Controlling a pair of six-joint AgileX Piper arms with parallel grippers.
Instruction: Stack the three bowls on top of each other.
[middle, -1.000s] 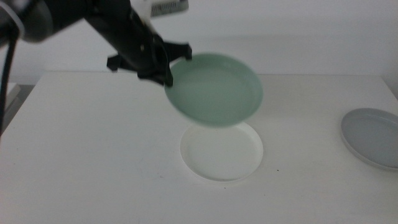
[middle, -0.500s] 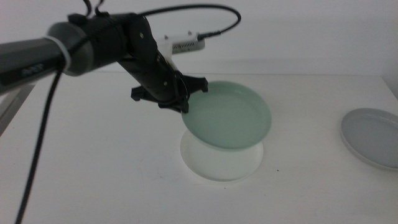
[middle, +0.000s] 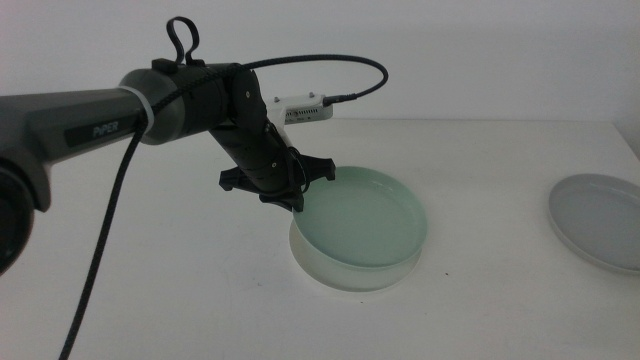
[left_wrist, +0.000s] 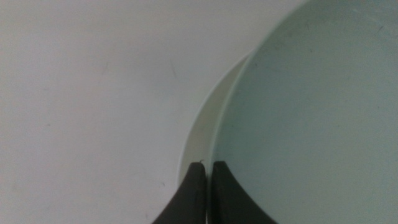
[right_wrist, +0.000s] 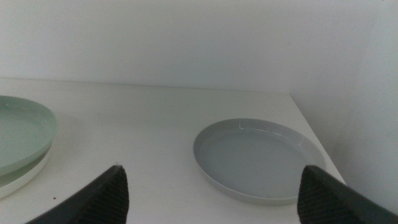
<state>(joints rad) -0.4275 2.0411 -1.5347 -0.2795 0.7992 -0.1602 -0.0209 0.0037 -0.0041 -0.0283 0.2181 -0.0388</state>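
Observation:
My left gripper (middle: 293, 198) is shut on the left rim of the mint green bowl (middle: 365, 220). The bowl is held slightly tilted just above the white bowl (middle: 350, 276) at the table's middle. In the left wrist view the shut jaws (left_wrist: 208, 171) pinch the green bowl's (left_wrist: 311, 112) rim, and the white bowl's (left_wrist: 200, 134) rim shows just outside it. The grey bowl (middle: 600, 218) lies alone at the right edge. In the right wrist view my right gripper (right_wrist: 212, 169) is open and empty, close in front of the grey bowl (right_wrist: 258, 155), with the green bowl (right_wrist: 18, 134) and the white bowl (right_wrist: 22, 174) off to one side.
The white table (middle: 150, 280) ends at a pale wall behind. A black cable with a white connector (middle: 300, 108) loops above the left arm. The grey bowl lies near the table's right edge.
My left gripper has brought the mint green bowl down and slightly right, from tilted in the air above the white bowl to just above it. The grey bowl has not moved.

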